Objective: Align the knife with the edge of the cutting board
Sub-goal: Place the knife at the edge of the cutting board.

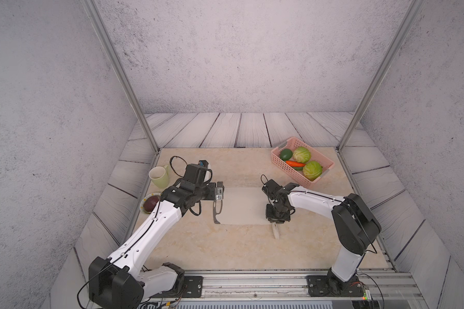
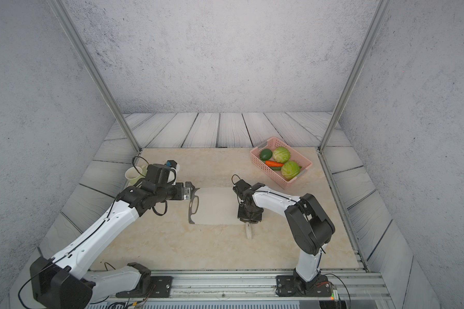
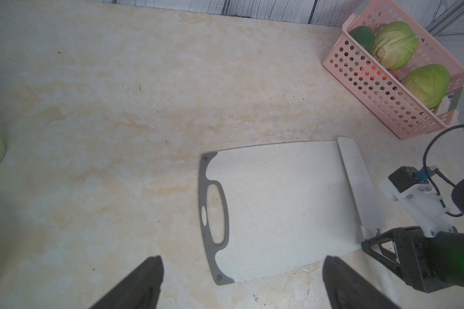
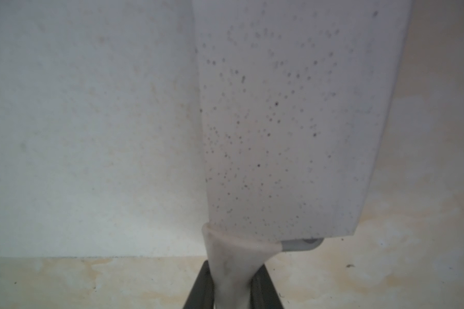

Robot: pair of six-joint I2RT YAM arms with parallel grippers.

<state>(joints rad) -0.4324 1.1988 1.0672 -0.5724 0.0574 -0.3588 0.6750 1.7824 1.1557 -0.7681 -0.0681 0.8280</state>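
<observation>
The off-white cutting board [image 1: 241, 206] [image 3: 279, 203] lies flat at the table's middle, with its grey handle-slot trim [image 1: 216, 211] at the left end. The knife's speckled pale blade [image 3: 359, 182] [image 4: 292, 120] lies along the board's right end, over the grey trim there. Its whitish handle [image 1: 276, 232] [image 2: 249, 232] sticks out past the board's front edge. My right gripper [image 1: 275, 220] [image 4: 232, 283] is shut on that handle, and its arm hides the blade in both top views. My left gripper [image 1: 218, 191] [image 3: 243, 258] hovers open above the board's slotted end, holding nothing.
A pink basket [image 1: 281, 166] [image 3: 373, 85] with two cabbages, a carrot and an avocado stands at the back right. On the left edge stand a pale green mug [image 1: 160, 176] and a plate [image 1: 142, 207] with a dark fruit, close to my left arm.
</observation>
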